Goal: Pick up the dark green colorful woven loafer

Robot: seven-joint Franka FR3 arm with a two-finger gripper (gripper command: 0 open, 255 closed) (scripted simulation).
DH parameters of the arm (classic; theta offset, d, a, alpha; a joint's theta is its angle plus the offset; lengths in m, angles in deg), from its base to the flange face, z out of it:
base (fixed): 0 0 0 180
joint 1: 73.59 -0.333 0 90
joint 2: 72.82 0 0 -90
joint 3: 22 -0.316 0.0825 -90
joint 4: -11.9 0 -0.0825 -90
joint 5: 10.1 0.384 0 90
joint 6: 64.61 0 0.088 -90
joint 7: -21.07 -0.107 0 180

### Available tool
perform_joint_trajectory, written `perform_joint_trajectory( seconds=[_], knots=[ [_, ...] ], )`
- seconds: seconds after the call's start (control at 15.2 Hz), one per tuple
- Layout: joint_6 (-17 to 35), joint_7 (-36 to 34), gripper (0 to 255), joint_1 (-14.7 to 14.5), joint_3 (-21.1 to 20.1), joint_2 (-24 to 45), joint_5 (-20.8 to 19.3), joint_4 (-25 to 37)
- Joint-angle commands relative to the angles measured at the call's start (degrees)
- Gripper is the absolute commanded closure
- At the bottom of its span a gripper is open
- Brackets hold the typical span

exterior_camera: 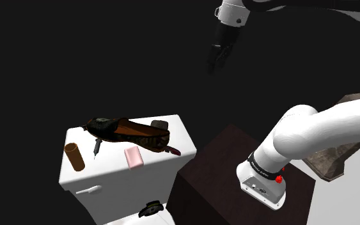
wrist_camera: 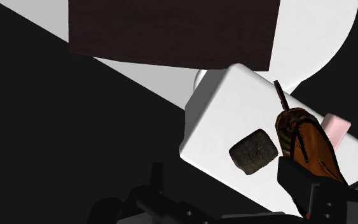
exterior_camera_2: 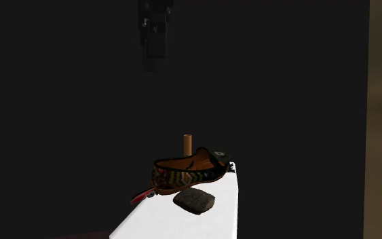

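Shoulder view: the loafer [exterior_camera: 133,134] lies on top of the white toilet tank [exterior_camera: 111,174], with a pink block [exterior_camera: 132,156] just beside it. The gripper [exterior_camera: 213,66] hangs high above, dark against a black area and hard to make out. Wrist view: the fingers [wrist_camera: 311,186] stand apart, holding nothing, and one hides part of the loafer. I cannot read the print on the arm's base [exterior_camera: 265,169].
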Motion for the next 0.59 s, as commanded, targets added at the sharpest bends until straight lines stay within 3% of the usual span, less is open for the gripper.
perform_joint_trajectory(
  seconds=[0.0, 0.53],
  knots=[
    [3.05, -0.96, 0, -0.83, -1.62, 3.58, 0.68, 0.21],
    [12.45, -4.71, 0, -3.6, -7.56, 17.35, 1.65, 3.1]
  ],
)
